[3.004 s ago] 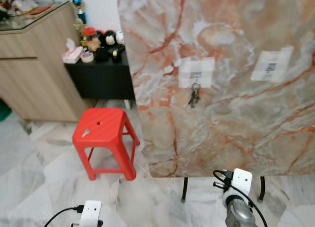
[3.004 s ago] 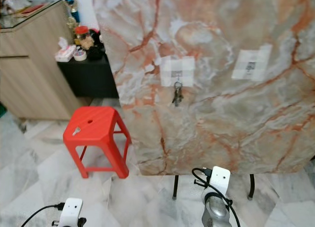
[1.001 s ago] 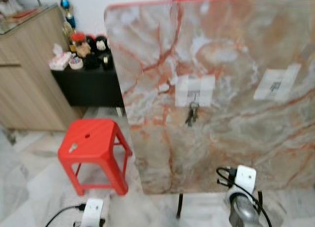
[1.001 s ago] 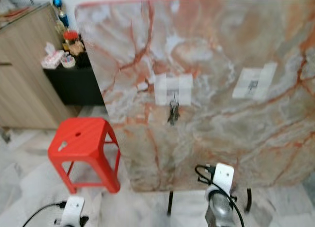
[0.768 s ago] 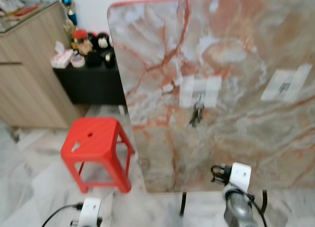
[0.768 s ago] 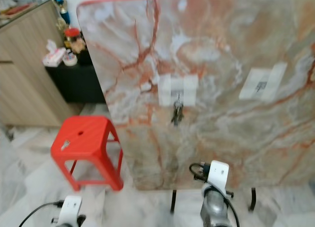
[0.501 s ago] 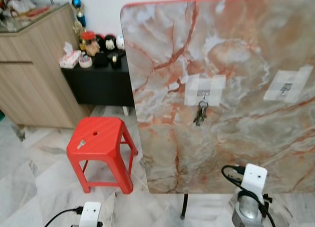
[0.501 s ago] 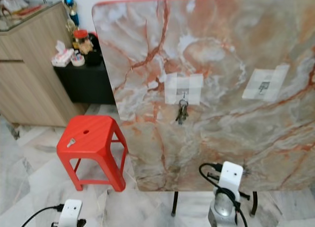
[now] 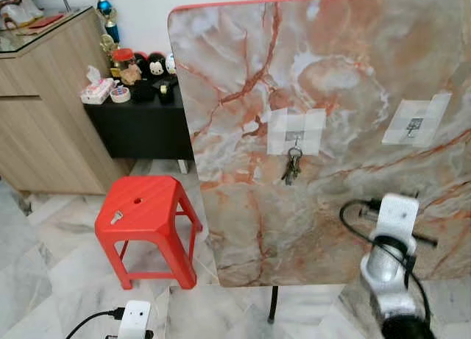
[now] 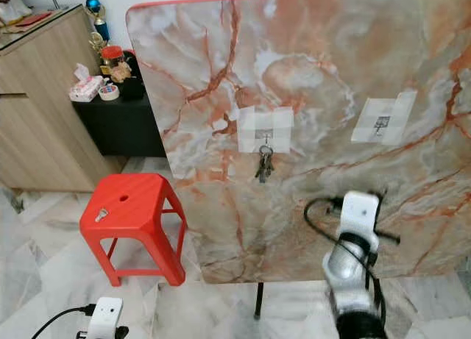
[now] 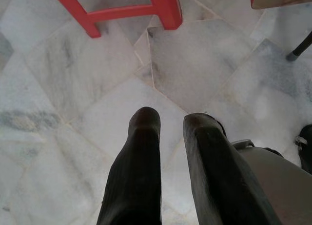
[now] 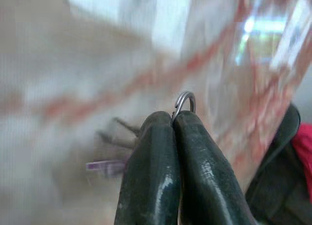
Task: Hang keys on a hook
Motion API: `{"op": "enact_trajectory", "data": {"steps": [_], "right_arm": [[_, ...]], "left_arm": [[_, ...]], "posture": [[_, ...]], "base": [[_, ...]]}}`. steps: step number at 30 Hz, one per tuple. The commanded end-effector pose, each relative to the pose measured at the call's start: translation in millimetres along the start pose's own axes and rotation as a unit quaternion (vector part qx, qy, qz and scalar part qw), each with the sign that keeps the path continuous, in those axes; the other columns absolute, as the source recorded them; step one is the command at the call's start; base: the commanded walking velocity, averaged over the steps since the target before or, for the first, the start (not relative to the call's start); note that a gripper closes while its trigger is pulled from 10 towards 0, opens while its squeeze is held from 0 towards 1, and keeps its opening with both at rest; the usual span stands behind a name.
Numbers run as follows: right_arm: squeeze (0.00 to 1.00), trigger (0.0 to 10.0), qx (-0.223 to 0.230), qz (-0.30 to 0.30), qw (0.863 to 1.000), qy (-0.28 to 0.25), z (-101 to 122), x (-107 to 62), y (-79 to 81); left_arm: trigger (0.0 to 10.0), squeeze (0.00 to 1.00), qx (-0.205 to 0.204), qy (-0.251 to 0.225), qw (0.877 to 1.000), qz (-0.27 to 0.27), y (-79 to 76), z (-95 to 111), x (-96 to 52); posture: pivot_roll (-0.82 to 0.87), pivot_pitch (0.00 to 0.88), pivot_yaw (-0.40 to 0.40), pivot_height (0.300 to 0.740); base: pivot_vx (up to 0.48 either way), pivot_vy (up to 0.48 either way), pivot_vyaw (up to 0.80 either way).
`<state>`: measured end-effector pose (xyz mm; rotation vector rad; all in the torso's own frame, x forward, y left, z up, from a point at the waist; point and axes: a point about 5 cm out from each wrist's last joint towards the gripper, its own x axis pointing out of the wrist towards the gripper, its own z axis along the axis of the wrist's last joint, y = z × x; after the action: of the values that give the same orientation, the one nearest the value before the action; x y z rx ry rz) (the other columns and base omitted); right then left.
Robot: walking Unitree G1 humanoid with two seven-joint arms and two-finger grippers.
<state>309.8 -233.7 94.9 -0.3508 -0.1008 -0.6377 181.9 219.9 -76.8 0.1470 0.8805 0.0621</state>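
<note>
The right gripper point(image 12: 173, 118) is clenched on a key ring point(image 12: 184, 102), raised before the marble board point(image 9: 353, 81) — the grasp is clear in the right wrist view. On the left hook point(image 9: 295, 137) a bunch of keys point(image 9: 291, 166) hangs; the right hook point(image 9: 415, 123) is bare. The left gripper point(image 11: 170, 122) hangs slightly parted above the floor point(image 11: 73, 83)

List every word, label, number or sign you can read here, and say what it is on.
No text can be read.
The tissue box and jar on the black cabinet: print too small to read.
The taped patches on the marble board hold hooks, no writing.
The right end effector, shut on a key ring, shows no marking.
</note>
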Motion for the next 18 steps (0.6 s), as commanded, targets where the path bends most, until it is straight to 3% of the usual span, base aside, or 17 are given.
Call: {"op": "enact_trajectory", "data": {"steps": [1, 4, 18], "right_arm": [[0.0, 10.0, -0.011, 0.004, 1.0, -0.007, 3.2, 0.7, 1.7], [0.0, 10.0, -0.057, -0.031, 0.997, -0.047, 22.6, 17.9, -4.8], [0.0, 10.0, -0.104, -0.064, 0.986, -0.114, 56.5, 33.4, -8.7]], "left_arm": [[10.0, 0.0, 0.006, 0.009, 1.0, 0.003, 2.9, -4.3, -1.0], [10.0, 0.0, 0.006, 0.009, 1.0, 0.002, 2.4, -4.3, -1.0], [10.0, 0.0, 0.005, 0.009, 1.0, 0.002, 2.5, -3.1, -0.6]], "posture": [[-0.06, 0.0, 0.044, 0.74], [-0.06, 0.0, 0.044, 0.74], [-0.06, 0.0, 0.046, 0.74]], "base": [[0.0, 0.0, 0.0], [0.0, 0.0, 0.0], [0.0, 0.0, 0.0]]}}
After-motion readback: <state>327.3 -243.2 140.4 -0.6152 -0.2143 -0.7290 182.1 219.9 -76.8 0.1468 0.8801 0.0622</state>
